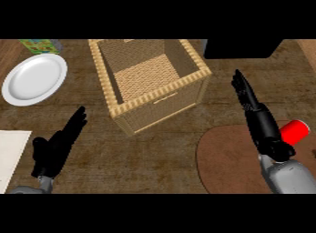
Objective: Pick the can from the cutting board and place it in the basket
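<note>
A red can (295, 131) stands on the round brown cutting board (231, 159) at the lower right, partly hidden behind my right hand. That right hand (257, 117) is open, fingers straight and pointing away, just left of the can and apparently not gripping it. A tall wicker basket (194, 57) with an open top stands at the upper middle, left of the right hand. My left hand (61, 144) is open at the lower left, fingers straight, holding nothing.
A white plate (34, 79) lies at the upper left, with a green patterned box (40, 45) behind it. A white sheet (2, 159) lies at the left edge. A black block (243, 48) sits at the upper right.
</note>
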Controlling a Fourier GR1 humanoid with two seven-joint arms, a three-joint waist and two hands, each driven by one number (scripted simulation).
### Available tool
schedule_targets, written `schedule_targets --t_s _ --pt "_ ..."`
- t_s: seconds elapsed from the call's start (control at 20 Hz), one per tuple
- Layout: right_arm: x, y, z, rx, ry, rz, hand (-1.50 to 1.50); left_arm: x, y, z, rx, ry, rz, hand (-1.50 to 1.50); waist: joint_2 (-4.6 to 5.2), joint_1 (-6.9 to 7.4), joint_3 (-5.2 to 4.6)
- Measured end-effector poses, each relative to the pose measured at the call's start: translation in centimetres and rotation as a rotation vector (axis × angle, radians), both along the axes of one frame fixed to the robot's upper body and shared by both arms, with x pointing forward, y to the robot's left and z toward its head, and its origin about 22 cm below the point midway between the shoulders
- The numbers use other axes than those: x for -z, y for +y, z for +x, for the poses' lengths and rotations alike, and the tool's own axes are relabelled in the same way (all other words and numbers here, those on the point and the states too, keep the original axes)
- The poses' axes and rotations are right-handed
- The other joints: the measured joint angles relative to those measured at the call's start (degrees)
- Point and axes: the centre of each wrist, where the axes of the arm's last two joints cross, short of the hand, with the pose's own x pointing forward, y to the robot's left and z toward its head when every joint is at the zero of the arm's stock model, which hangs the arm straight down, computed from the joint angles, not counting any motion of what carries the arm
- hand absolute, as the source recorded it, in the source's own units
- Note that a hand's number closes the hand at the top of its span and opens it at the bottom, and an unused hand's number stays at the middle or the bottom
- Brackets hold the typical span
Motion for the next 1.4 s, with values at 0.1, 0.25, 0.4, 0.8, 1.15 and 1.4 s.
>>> schedule_targets --t_s 0.1,0.25,0.4,0.8,1.15,1.4 --pt "-0.4 -1.1 1.0 0.100 0.028 0.050 1.50 -0.2 0.4 0.1 -0.024 0.009 0.046 0.00 0.08 0.14 -0.55" --pt "-1.4 -4.4 2.8 0.353 0.104 0.168 1.50 -0.6 2.6 0.3 -0.089 0.017 0.163 0.00 0.52 0.17 -0.94" --pt "-2.6 -7.6 4.1 0.562 0.116 0.186 -1.50 -0.6 3.9 0.2 -0.126 0.043 0.240 0.00 0.61 -0.04 -1.10" --pt "-1.0 -16.9 4.2 1.014 0.390 -0.372 -1.50 -1.6 4.3 1.2 -0.120 0.041 0.345 0.00 3.04 4.89 -2.78" --pt "-2.7 -23.2 3.4 1.212 0.856 -0.657 -1.50 -1.9 3.4 1.8 -0.083 0.038 0.383 0.00 2.86 7.56 -2.99" --pt "-6.9 -21.1 7.2 1.022 1.176 -0.664 -1.50 -2.0 2.5 2.4 -0.072 0.056 0.385 0.00 1.70 8.00 -2.50"
